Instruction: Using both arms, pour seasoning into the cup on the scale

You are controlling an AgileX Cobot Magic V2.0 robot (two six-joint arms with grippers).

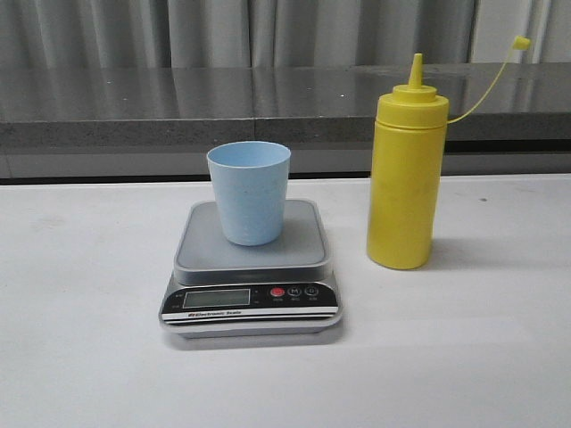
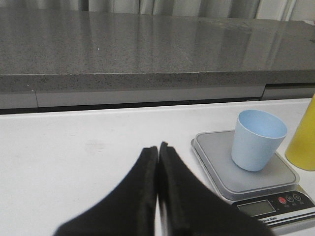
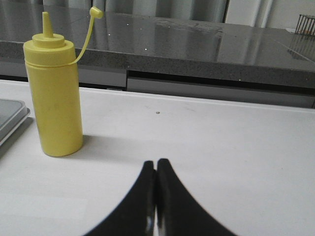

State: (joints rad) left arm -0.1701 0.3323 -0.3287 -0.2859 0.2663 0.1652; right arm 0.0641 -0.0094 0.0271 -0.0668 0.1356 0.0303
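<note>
The left tool [image 2: 157,147] is seen only in its own wrist view, fingers [image 2: 145,172] pressed flat together with nothing between them, so it's clenched on air. It's held above the white bench [image 1: 80,357], well short of the scale [image 1: 252,276] and not touching anything.

The scale is parked a bit left of middle on the bench in the front view. The grey platform is at the back, and the silver-black front panel with the LCD [image 1: 216,299] and a red button [image 1: 277,292] faces the camera. No digits can be made out on the display. The cup [image 1: 249,192] is stood upright on the platform, roughly centered, mouth open upward. Whether anything's inside can't be told from these angles, though the inner wall looks bare blue in the left wrist view.

The bottle [image 1: 407,174] is set upright on the bench just right of the scale, close but apart from it. The nozzle points straight up and is uncapped, with the small cap [image 1: 521,42] dangling off to the right on its thin tether.

The right tool [image 3: 156,164] is likewise seen only in its own wrist view, fingers [image 3: 167,196] shut tight together and holding nothing. It's kept over bare bench, well apart from the bottle.

A grey stone ledge [image 1: 178,107] runs along behind the bench, with curtains [image 1: 223,31] above it.
</note>
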